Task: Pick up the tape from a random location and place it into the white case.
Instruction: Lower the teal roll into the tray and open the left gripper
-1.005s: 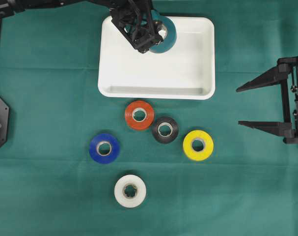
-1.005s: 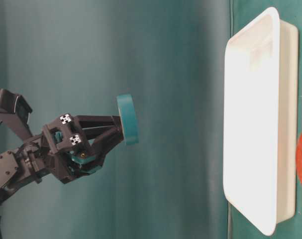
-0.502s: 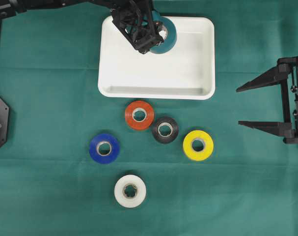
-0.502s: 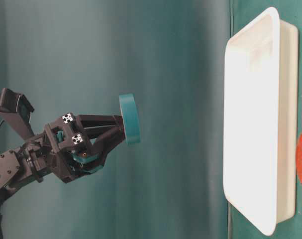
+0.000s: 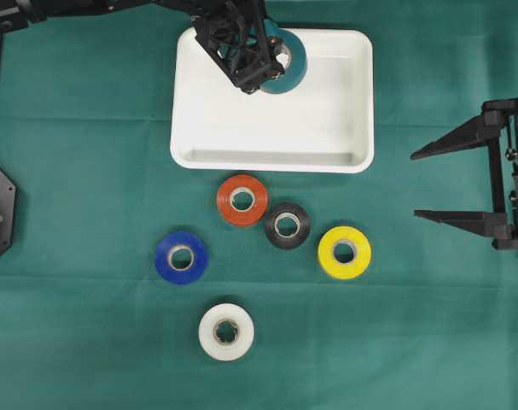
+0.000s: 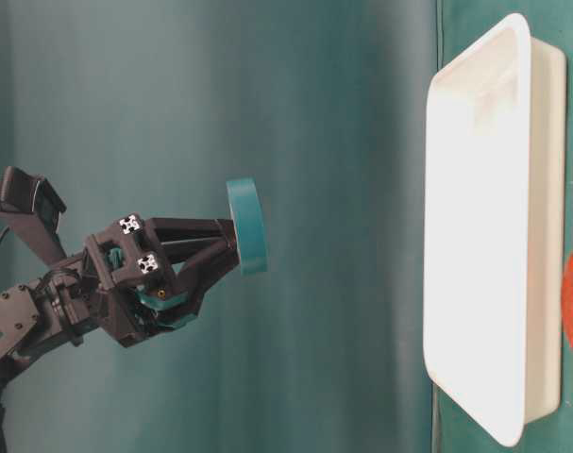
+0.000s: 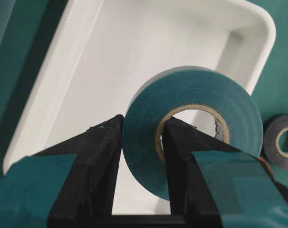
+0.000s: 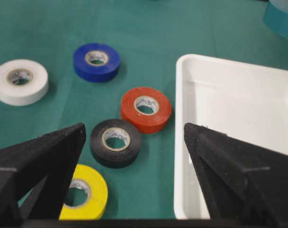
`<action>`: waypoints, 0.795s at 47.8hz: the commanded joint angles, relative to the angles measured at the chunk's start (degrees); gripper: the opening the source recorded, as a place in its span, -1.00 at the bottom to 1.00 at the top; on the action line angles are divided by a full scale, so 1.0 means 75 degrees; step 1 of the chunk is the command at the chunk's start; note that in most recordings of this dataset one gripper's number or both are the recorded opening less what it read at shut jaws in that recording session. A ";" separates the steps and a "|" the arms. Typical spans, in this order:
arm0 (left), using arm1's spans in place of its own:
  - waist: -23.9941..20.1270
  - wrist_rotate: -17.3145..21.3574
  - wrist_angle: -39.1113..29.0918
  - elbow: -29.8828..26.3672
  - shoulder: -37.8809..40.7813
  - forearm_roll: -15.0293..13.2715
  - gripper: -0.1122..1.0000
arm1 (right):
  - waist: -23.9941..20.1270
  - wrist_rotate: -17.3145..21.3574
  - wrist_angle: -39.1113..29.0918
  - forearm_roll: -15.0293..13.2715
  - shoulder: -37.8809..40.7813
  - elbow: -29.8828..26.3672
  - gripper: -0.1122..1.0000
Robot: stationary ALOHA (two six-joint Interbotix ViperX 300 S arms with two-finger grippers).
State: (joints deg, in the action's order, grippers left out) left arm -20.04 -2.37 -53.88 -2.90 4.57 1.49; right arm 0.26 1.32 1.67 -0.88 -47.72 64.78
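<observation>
A teal tape (image 5: 291, 72) hangs in the air over the back middle of the white case (image 5: 327, 120). My left gripper (image 5: 260, 61) is shut on it, one finger outside the roll and one through its core. In the left wrist view the tape (image 7: 205, 92) sits pinched in the gripper (image 7: 144, 123), with the case's bare floor (image 7: 87, 71) below. The table-level view shows the tape (image 6: 246, 226) held well off the case (image 6: 475, 236). My right gripper (image 5: 414, 186) stands open at the right, apart from everything.
On the green cloth in front of the case lie a red roll (image 5: 224, 200), a black roll (image 5: 271, 225), a yellow roll (image 5: 327, 253), a blue roll (image 5: 164, 257) and a white roll (image 5: 209, 331). The right wrist view looks over these toward the case (image 8: 229, 118).
The left gripper with the teal tape has drifted very slightly toward the case. The right arm and the rolls on the cloth have not moved.
</observation>
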 commanded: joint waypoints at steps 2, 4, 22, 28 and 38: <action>0.0012 -0.0012 0.0035 -0.0082 -0.0129 -0.0012 -0.44 | 0.0000 -0.0012 0.0035 -0.0012 0.0023 -0.0176 0.85; 0.0023 -0.0012 0.0035 -0.0082 -0.0129 -0.0012 -0.44 | 0.0000 -0.0012 0.0035 -0.0012 0.0023 -0.0176 0.85; 0.0023 -0.0012 0.0059 0.0035 -0.0117 -0.0012 -0.44 | 0.0012 -0.0012 0.0035 0.0000 0.0023 -0.0176 0.85; 0.0023 -0.0012 0.0281 0.0211 -0.0117 -0.0012 -0.44 | 0.0000 -0.0012 0.0035 -0.0012 0.0023 -0.0187 0.85; 0.0012 -0.0023 0.0879 0.0738 0.0012 -0.0012 -0.44 | 0.0012 -0.0012 0.0035 -0.0012 0.0023 -0.0176 0.85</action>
State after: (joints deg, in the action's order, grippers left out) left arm -19.95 -2.46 -48.96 2.37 4.92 1.49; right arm 0.26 1.32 1.67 -0.88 -47.72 64.78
